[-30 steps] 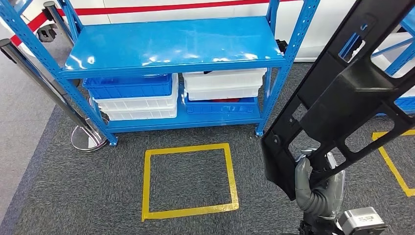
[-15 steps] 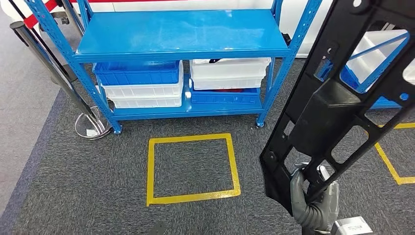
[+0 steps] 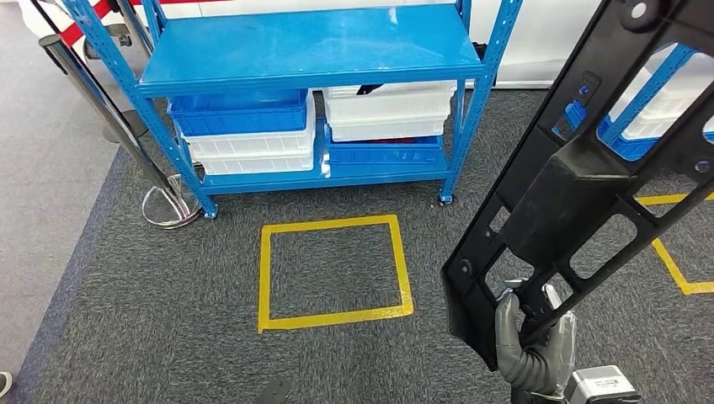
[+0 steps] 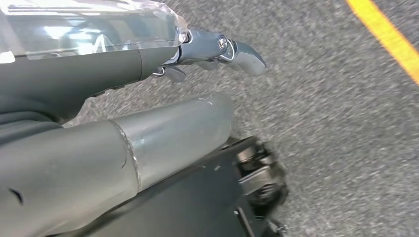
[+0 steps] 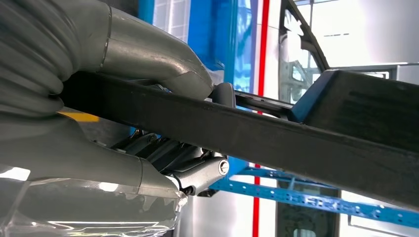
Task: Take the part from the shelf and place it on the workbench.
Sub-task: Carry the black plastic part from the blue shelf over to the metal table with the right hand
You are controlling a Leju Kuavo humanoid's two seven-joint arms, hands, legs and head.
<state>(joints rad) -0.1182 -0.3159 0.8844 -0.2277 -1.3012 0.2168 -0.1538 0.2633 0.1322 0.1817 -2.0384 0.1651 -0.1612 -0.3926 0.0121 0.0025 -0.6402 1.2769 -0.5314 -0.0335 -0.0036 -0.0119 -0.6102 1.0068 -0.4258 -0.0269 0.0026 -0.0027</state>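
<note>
The part (image 3: 581, 185) is a large black plastic frame with openings and ribs, standing tilted at the right of the head view. My right hand (image 3: 535, 345) grips one of its lower bars from below. The right wrist view shows that bar (image 5: 276, 133) close up, with the thumb and fingers of my right hand (image 5: 99, 113) closed around it. My left hand (image 4: 212, 47) hangs over grey carpet with nothing in it. The blue shelf (image 3: 311, 46) stands ahead, its top board bare.
White bins (image 3: 383, 114) and a blue bin (image 3: 240, 114) fill the shelf's lower level. A yellow tape square (image 3: 333, 224) marks the carpet in front. A stanchion post (image 3: 109, 118) with a round base (image 3: 173, 206) stands left. Another blue rack (image 3: 648, 101) lies behind the part.
The whole picture has shifted, so the camera has moved: the shelf and the tape square sit higher in the view. The part stays in my right hand.
</note>
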